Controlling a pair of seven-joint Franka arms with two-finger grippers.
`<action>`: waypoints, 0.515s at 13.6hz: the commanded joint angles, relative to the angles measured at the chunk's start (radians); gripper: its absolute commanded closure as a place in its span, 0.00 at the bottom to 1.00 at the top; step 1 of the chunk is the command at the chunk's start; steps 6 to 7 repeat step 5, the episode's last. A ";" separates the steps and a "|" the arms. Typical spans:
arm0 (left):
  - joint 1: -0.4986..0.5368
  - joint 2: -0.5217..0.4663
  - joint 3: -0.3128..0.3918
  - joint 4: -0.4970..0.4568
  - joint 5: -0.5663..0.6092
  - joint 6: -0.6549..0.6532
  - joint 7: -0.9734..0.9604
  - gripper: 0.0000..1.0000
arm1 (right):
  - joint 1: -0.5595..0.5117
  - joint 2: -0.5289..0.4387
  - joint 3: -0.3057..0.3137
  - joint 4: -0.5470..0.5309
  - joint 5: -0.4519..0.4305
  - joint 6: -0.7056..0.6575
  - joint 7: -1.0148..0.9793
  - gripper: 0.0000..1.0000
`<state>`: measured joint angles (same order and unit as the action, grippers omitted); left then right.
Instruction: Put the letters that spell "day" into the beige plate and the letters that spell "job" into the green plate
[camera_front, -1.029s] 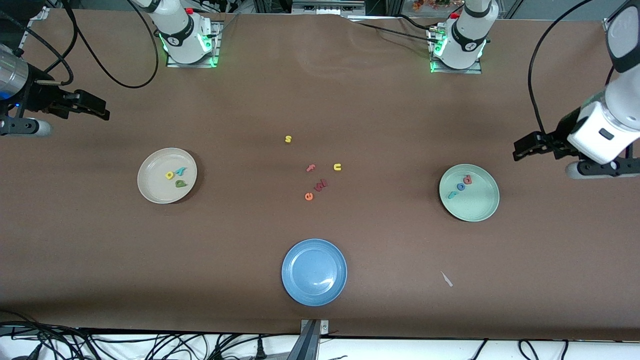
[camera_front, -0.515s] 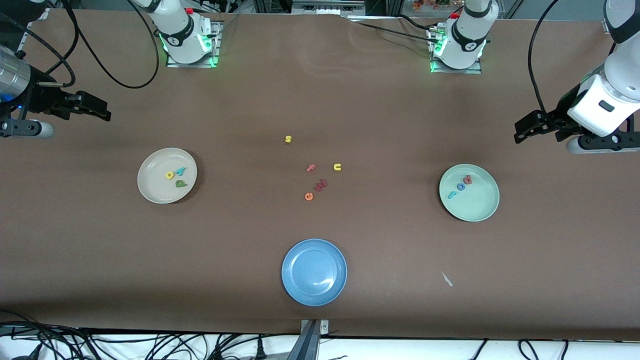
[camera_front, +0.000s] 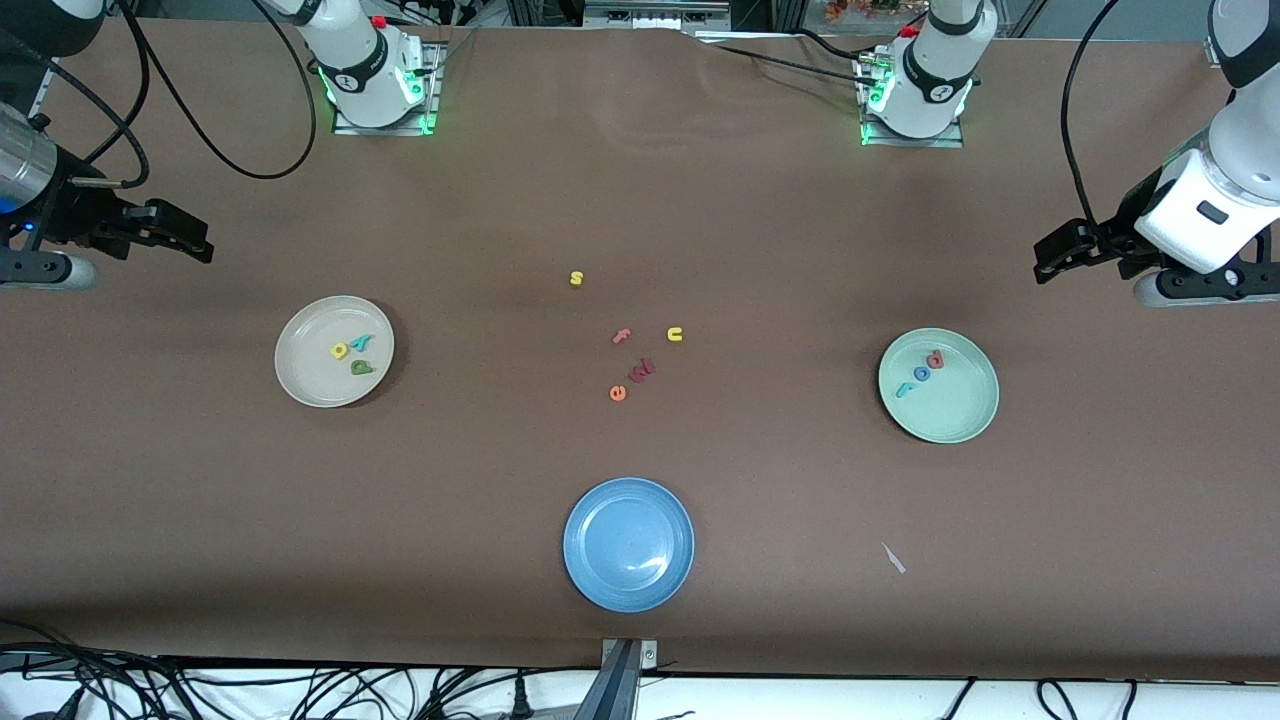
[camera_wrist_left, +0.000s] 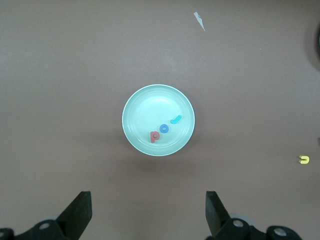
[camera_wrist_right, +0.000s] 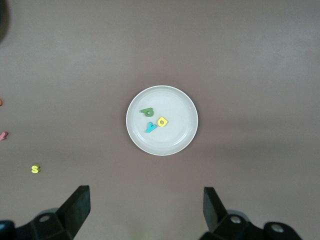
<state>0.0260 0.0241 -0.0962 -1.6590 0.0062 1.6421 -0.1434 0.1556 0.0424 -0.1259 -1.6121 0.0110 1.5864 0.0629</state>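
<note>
The beige plate (camera_front: 300, 385) holds a yellow "a" (camera_front: 340, 350), a teal "y" (camera_front: 361, 341) and a dark green "d" (camera_front: 361, 367). In the right wrist view the same plate (camera_wrist_right: 175, 137) lies ahead of my open, empty right gripper (camera_wrist_right: 146, 207). The green plate (camera_front: 955, 412) holds a pinkish-red "b" (camera_front: 936, 359), a blue "o" (camera_front: 922, 373) and a teal "j" (camera_front: 904, 389). My left gripper (camera_wrist_left: 148, 210) is open and empty, with the green plate (camera_wrist_left: 142, 110) ahead of it. Both grippers hang over bare table: right (camera_front: 195, 242), left (camera_front: 1048, 262).
Loose letters lie mid-table: a yellow "s" (camera_front: 576, 278), a pink "f" (camera_front: 622, 336), a yellow "u" (camera_front: 675, 334), a dark red letter (camera_front: 641, 371) and an orange "e" (camera_front: 617, 393). An empty blue plate (camera_front: 590, 500) sits nearer the camera. A white scrap (camera_front: 893, 558) lies near it.
The left gripper has drawn back from the green plate's edge toward the arms' bases. The right gripper has shifted slightly toward the camera. Letters and plates have not moved.
</note>
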 joint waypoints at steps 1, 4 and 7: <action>-0.009 0.014 0.007 0.030 0.018 -0.024 0.027 0.00 | -0.007 0.011 0.006 0.024 -0.014 -0.006 -0.008 0.00; -0.008 0.014 0.007 0.030 0.017 -0.024 0.028 0.00 | -0.007 0.011 0.006 0.024 -0.013 -0.011 -0.008 0.00; -0.008 0.014 0.007 0.028 0.017 -0.024 0.028 0.00 | -0.007 0.011 0.006 0.024 -0.013 -0.011 -0.009 0.00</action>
